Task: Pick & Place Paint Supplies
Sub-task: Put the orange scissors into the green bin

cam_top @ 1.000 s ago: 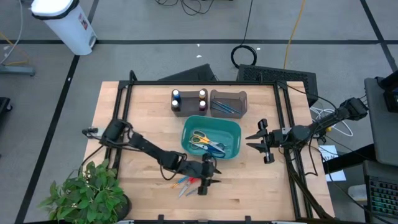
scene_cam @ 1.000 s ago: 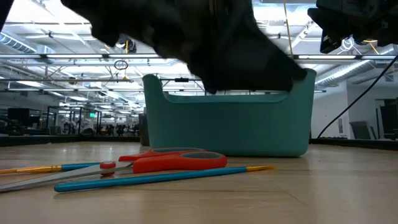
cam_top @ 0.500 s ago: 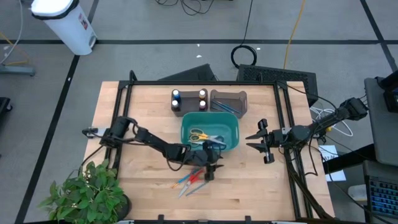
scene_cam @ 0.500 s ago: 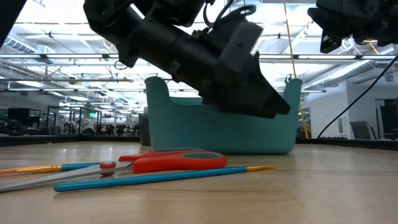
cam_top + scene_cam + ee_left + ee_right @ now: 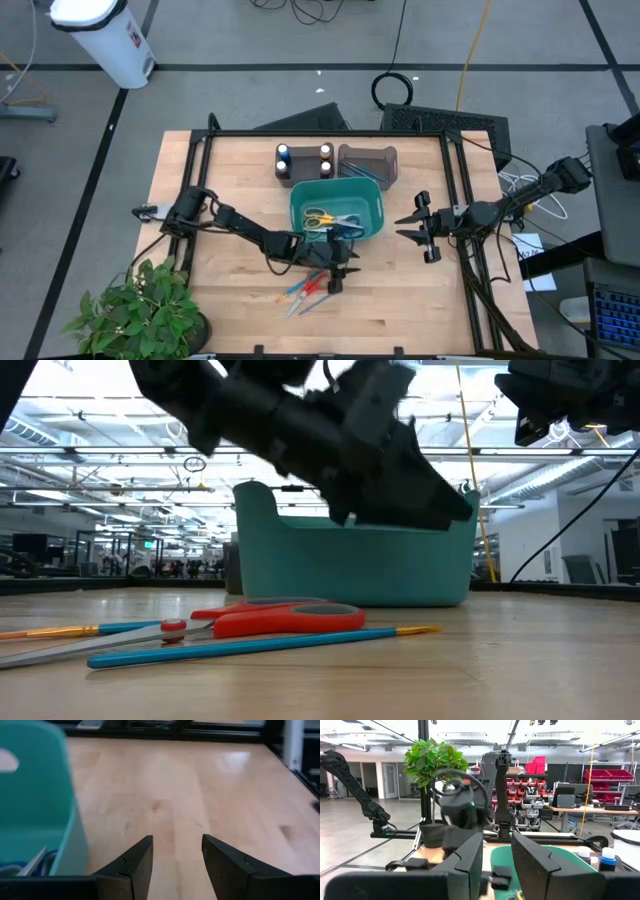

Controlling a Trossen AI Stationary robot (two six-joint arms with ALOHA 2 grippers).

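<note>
Two thin blue brushes (image 5: 260, 644) and a pair of red-handled scissors (image 5: 290, 618) lie flat on the table near its front edge (image 5: 303, 291). Small paint bottles (image 5: 303, 158) stand in a brown holder at the back. Beside it, a brown tray (image 5: 367, 165) holds more brushes. My left gripper (image 5: 176, 842) is open with nothing between its fingers. It hangs low by the near wall of the teal bin (image 5: 338, 212), past the brushes. My right gripper (image 5: 418, 232) waits partly shut, raised at the table's right side. My left gripper (image 5: 343, 268) stands close against the near wall (image 5: 70, 845) of the teal bin with the outer side of one finger toward it. I cannot tell whether it touches the wall. Nothing is between its fingers.
The teal bin (image 5: 350, 570) holds scissors with yellow and blue handles (image 5: 330, 222). A potted plant (image 5: 140, 310) overhangs the table's near left corner. A black frame rail (image 5: 200, 170) runs around the table. Bare wood lies between the bin and my right gripper.
My left gripper has gone from over the brushes and red scissors toward the far edge, up to the teal bin's near wall, staying open. The bin has slid a little toward the far edge. The brushes and scissors lie as before.
</note>
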